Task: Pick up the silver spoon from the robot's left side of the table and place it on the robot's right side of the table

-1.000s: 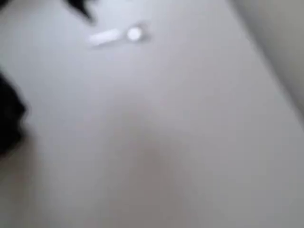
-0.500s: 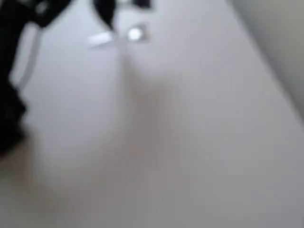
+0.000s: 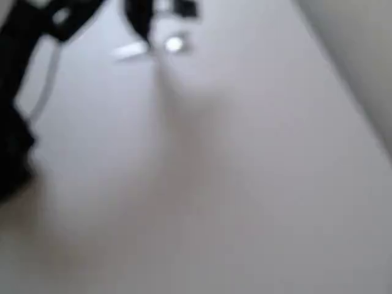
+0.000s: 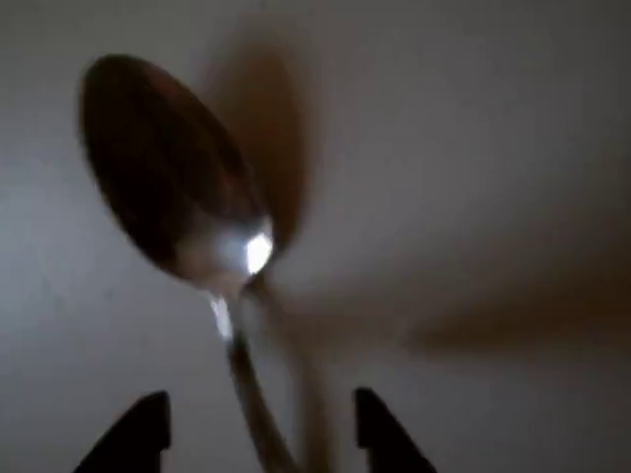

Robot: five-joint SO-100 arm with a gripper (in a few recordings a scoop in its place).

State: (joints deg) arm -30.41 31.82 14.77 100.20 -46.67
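Black gripper (image 4: 258, 424), jaws spread apart on either side of the silver spoon's (image 4: 177, 187) slim handle, fingertips (image 4: 143, 422) not touching it in the wrist view. Seen from overhead, blurred: gripper (image 3: 150, 18) low over the silver spoon (image 3: 173, 44) lying on the white table (image 3: 245, 184) at the far edge, left of centre. Grey floor (image 3: 361, 43) beyond the table's right edge.

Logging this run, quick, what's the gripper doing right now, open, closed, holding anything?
Gripper: open, fingertips either side of the silver spoon handle with gaps showing, not clamped on it; the spoon lies on the table.
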